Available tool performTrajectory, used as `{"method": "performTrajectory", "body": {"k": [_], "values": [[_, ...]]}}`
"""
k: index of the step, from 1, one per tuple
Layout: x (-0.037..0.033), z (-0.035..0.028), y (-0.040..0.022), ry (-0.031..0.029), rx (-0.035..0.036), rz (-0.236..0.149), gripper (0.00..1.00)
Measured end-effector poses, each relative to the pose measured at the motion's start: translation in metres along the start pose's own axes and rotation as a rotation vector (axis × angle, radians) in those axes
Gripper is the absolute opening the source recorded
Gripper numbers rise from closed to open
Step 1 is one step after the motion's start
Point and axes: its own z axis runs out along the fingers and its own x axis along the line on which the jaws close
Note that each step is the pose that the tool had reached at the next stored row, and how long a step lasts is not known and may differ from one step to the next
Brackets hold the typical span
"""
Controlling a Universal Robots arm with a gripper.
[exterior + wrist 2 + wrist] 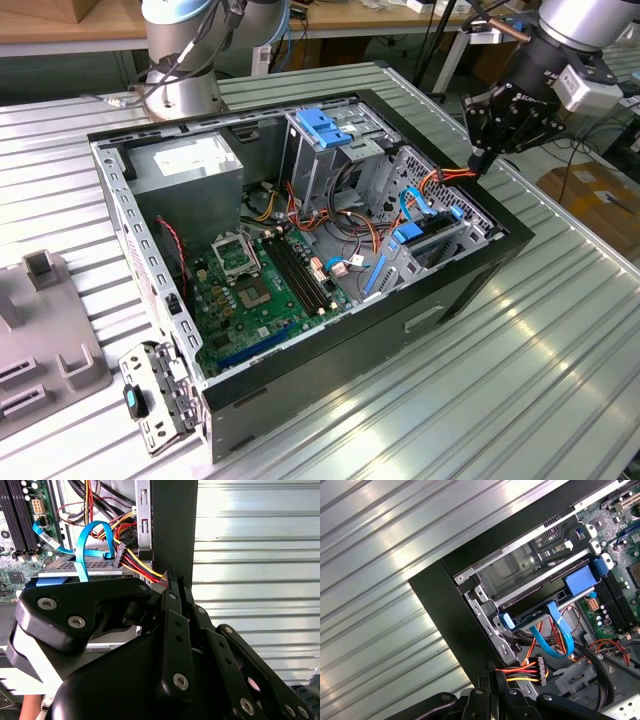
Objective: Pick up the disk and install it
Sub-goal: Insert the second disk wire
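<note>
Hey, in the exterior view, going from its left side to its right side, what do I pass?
Grey plastic fixture → power supply box → motherboard → blue-latched drive cage → the disk in its bay → the hand above the case's edge → cardboard box.

- The ribbed desk [560, 330] lies bare on the exterior view's right of the open computer case [440, 300].
- Orange and blue cables [425, 195] crowd the bay around the disk [425, 240].
- The upright drive cage [325, 150] blocks the far side.
</note>
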Motion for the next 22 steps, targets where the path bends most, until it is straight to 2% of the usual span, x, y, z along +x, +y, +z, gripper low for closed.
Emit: {"method": "performTrajectory", "body": {"k": [3,9,13,22], "values": [[-0.0002,0.0,0.0001,0.0015,-0.0001,0.019,0.16],[-0.0002,0.0001,0.0001,0.0017,-0.0001,0.023,0.16],[-0.0002,0.0002,0.0001,0.0039,-0.0002,0.055,0.16],[-0.0002,0.0002,0.0001,0.004,-0.0002,0.055,0.16]]}}
